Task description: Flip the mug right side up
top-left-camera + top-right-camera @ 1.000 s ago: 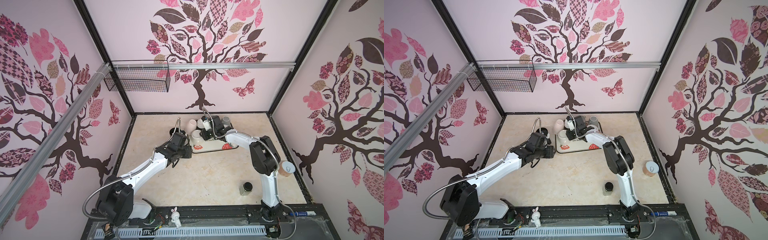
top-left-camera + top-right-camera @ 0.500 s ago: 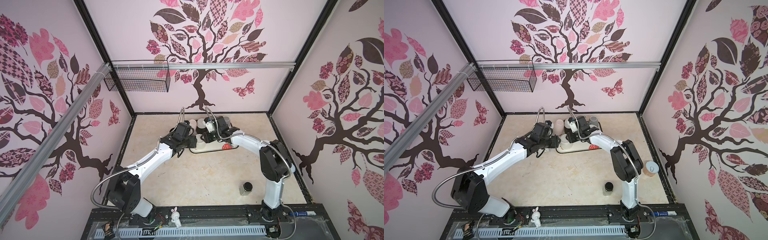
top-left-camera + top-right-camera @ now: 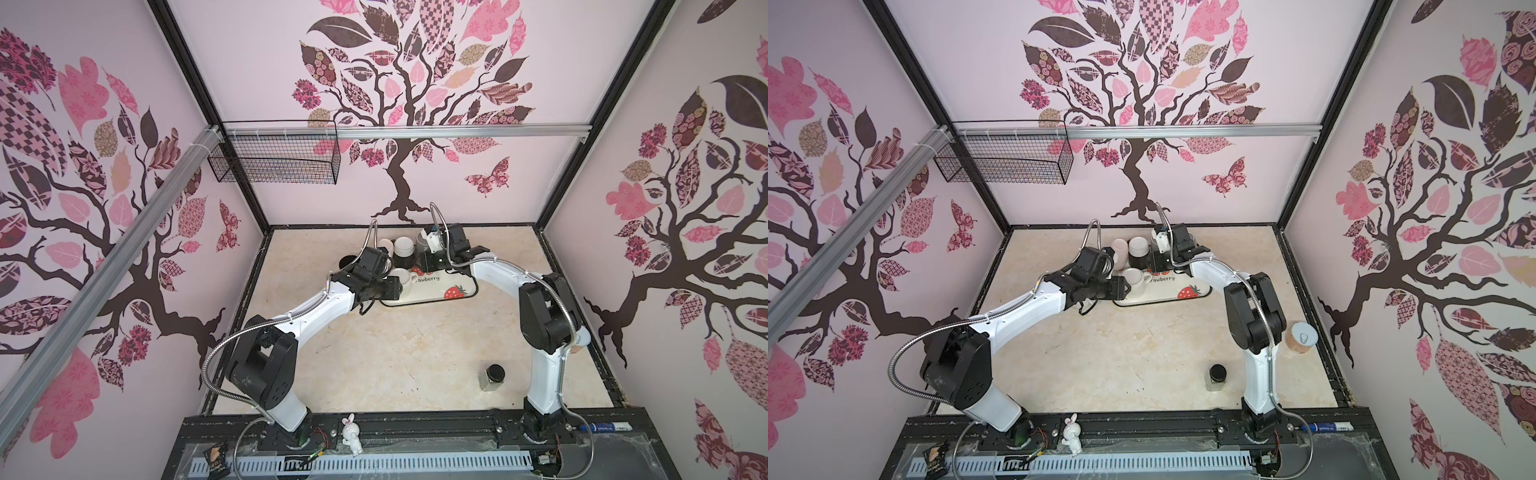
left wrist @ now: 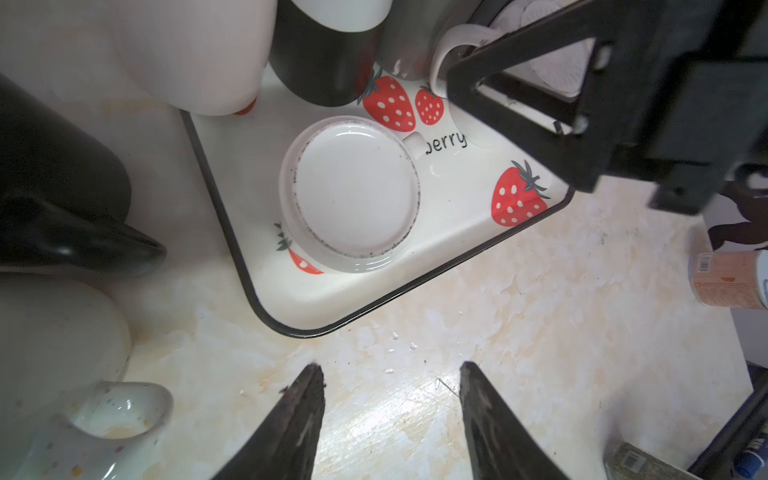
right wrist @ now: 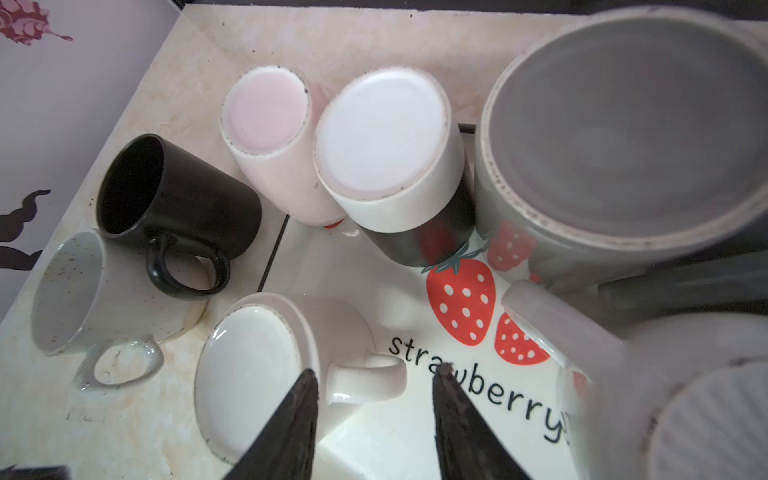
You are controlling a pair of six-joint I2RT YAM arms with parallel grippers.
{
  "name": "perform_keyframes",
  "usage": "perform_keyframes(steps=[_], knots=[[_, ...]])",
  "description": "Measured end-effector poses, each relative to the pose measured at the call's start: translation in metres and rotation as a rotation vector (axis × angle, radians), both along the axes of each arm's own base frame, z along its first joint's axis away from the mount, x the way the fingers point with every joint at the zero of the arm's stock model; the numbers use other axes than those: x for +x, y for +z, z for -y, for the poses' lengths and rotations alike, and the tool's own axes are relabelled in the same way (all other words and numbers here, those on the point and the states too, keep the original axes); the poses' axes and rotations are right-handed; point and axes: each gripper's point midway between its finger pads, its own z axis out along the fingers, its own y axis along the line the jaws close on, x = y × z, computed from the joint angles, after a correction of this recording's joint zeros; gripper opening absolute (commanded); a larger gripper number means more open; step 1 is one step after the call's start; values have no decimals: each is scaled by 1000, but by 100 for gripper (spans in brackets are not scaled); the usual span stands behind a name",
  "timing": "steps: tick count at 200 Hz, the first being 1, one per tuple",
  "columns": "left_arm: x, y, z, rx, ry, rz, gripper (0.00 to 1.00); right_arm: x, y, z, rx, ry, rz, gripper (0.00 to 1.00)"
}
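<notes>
Glass jar at table 5 o'clock and can at 4, both well apart from the work. Left gripper hovers over bare table just off the tray corner, at 7 o'clock of the white mug, jaws spread, empty. The mug sits base-up at the tray's 9 o'clock end. Right gripper comes in from 2 o'clock, fingers apart above and still short of the handle, not clamped; contact unclear. Crowding: black-and-white mug at 12, pink mug at 11, grey mug at 1, all base-up. Black mug and speckled mug sit off the tray near 9.
</notes>
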Motion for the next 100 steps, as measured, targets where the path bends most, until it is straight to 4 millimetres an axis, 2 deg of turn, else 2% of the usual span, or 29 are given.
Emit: perform_keyframes(steps=[24, 47, 81, 100], knots=[[2, 4, 6, -32, -9, 9, 54, 0, -15, -2, -9, 10, -25, 45], [1, 1, 8, -42, -18, 7, 54, -2, -18, -3, -13, 27, -26, 43], [-7, -18, 4, -32, -15, -25, 54, -12, -33, -3, -7, 41, -49, 40], [-9, -22, 3, -32, -13, -37, 53, -18, -34, -3, 14, 52, -55, 39]])
